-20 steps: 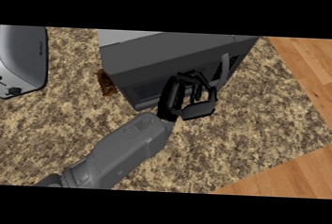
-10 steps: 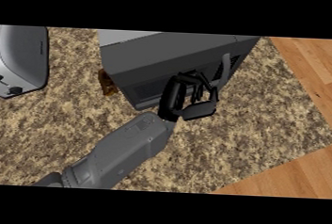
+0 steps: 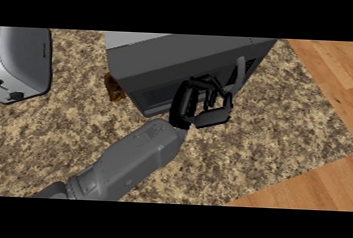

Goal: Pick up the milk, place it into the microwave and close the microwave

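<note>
Where a speckled tan-and-brown granite counter fills most of the view, a dark grey, box-shaped microwave with a smooth matte top stands toward the far side. Against the microwave's front face rests the robot's black left hand. It sits at the end of a smooth grey forearm that slants up from the near left. Its fingers are curled into a narrow hook, tips at the microwave's front, and they hold nothing that shows. Just right of the fingers, a thin dark upright bar stands on the microwave's front. Whether the door is fully closed cannot be told.

The milk shows nowhere in the view, so its place relative to the fingers cannot be told.

Left of the microwave, well apart from it, sits a pale grey rounded toaster with black knobs, cut off by the view's edge. A small brown object peeks out at the microwave's lower left corner, largely hidden.

Right of the microwave the counter's edge runs diagonally, and beyond it lies a warm orange plank floor. Bare counter lies in front of the microwave and to its right, between the hand and that edge.
</note>
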Tool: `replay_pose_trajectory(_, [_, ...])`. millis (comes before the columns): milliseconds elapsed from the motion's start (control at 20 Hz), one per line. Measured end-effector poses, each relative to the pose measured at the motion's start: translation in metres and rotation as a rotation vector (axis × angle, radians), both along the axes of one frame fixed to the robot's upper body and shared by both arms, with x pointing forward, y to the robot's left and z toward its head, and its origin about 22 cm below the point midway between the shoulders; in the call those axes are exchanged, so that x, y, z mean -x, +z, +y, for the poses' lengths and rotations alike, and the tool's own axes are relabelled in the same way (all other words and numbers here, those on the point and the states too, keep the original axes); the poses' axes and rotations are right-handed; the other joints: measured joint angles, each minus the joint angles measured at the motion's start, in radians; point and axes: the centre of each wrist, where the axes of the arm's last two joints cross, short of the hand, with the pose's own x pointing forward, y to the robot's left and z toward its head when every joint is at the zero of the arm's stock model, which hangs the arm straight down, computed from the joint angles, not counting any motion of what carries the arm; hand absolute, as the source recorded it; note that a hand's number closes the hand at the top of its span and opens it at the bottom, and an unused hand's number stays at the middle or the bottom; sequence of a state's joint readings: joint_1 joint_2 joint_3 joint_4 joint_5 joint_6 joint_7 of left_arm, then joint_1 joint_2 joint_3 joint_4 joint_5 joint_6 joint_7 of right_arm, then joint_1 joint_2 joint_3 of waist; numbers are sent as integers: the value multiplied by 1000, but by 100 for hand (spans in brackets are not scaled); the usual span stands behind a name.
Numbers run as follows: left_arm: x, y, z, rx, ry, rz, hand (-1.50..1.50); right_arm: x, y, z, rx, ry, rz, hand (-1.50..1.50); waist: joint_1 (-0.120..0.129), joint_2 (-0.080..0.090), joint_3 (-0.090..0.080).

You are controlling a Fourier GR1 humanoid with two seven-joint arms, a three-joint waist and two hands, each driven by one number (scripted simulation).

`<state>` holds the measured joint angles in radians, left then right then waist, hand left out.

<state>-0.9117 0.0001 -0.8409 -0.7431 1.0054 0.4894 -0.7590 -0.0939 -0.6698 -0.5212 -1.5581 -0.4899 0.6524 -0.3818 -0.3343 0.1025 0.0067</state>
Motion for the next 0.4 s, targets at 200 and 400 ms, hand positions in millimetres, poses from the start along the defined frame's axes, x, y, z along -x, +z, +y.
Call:
replay_pose_trajectory(200, [0, 1, -1, 1, -8, -4, 150, -3, 5, -5, -6, 2, -3, -150, 4, 2, 0])
replay_pose_trajectory(400, [0, 1, -2, 1, -12, -2, 150, -6, 9, -11, -12, 0, 1, -150, 7, 2, 0])
